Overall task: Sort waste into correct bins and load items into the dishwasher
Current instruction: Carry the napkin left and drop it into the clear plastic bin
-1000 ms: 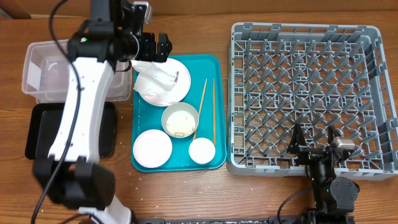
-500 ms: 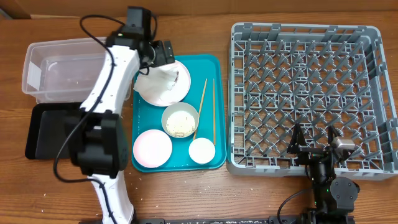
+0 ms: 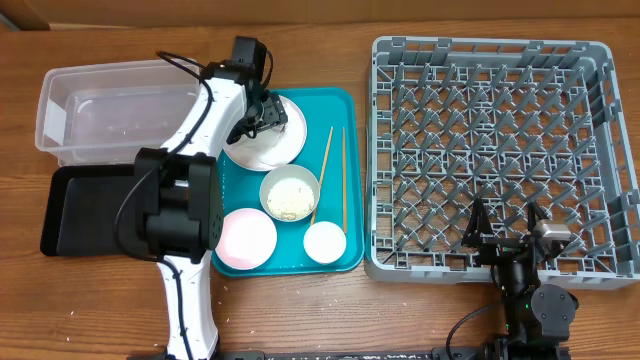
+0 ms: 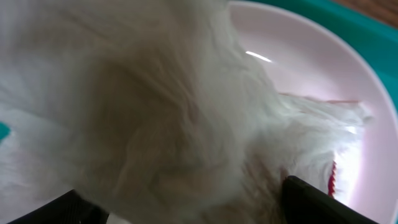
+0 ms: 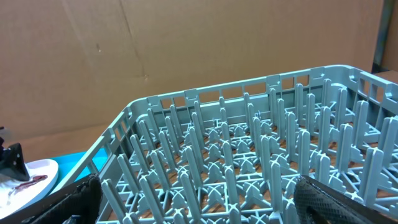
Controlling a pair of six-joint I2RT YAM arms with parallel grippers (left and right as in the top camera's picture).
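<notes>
A crumpled white napkin [image 3: 252, 148] lies on a white plate [image 3: 293, 124] at the back of the teal tray. My left gripper [image 3: 262, 112] is low over it, open, with the napkin [image 4: 155, 112] filling the space between its fingers [image 4: 186, 202]; whether they touch it I cannot tell. The plate's rim [image 4: 311, 81] shows behind. A bowl of rice-like grains [image 3: 290, 194], a pale pink plate [image 3: 245, 239], a small white cup [image 3: 325, 242] and two chopsticks [image 3: 334, 178] lie on the tray. My right gripper [image 3: 505, 224] is open and empty over the grey dish rack's [image 3: 490, 60] front edge.
The teal tray [image 3: 345, 100] sits mid-table. The clear tub [image 3: 110, 105] stands at the back left with the black tray [image 3: 70, 215] in front of it. The rack's pegs [image 5: 249, 124] fill the right wrist view between its fingers [image 5: 199, 193]. Loose grains lie on the table front.
My left arm has swung round and its gripper has dropped from behind the tray down onto the napkin on the plate. The right arm has not moved.
</notes>
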